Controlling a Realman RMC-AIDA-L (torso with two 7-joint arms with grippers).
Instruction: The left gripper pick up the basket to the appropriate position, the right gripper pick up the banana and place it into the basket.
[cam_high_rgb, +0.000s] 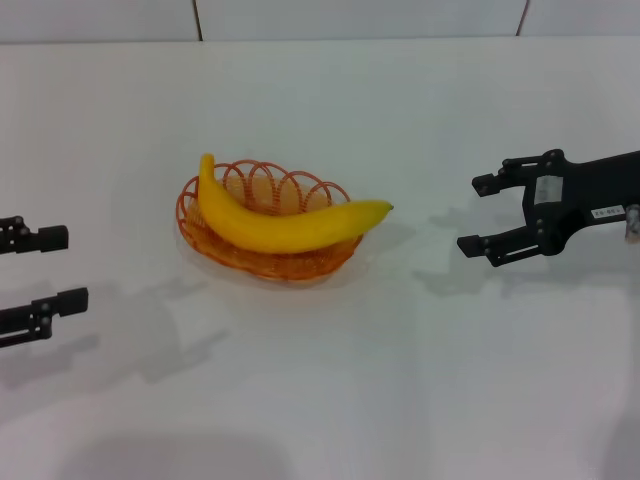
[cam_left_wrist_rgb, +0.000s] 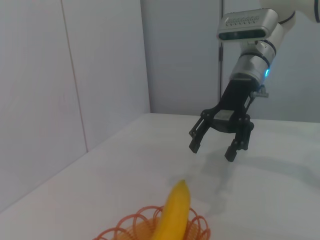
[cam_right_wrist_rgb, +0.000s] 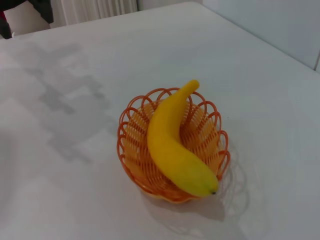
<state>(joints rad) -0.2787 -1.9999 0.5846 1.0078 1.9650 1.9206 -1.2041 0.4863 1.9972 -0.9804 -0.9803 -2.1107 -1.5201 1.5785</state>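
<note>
The orange wire basket (cam_high_rgb: 262, 190) stands on the white table left of centre. The yellow banana (cam_high_rgb: 285, 226) lies in it, both ends sticking out over the rim. My right gripper (cam_high_rgb: 482, 214) is open and empty, to the right of the basket and apart from the banana's tip. My left gripper (cam_high_rgb: 72, 268) is open and empty at the left edge, well clear of the basket. The right wrist view shows the banana (cam_right_wrist_rgb: 172, 145) resting across the basket (cam_right_wrist_rgb: 134, 131). The left wrist view shows the banana's tip (cam_left_wrist_rgb: 176, 207), the basket rim (cam_left_wrist_rgb: 131, 223) and the right gripper (cam_left_wrist_rgb: 213, 146) beyond.
The white table (cam_high_rgb: 330, 390) spreads all around the basket. A pale wall with dark seams (cam_high_rgb: 197, 18) runs along the table's far edge.
</note>
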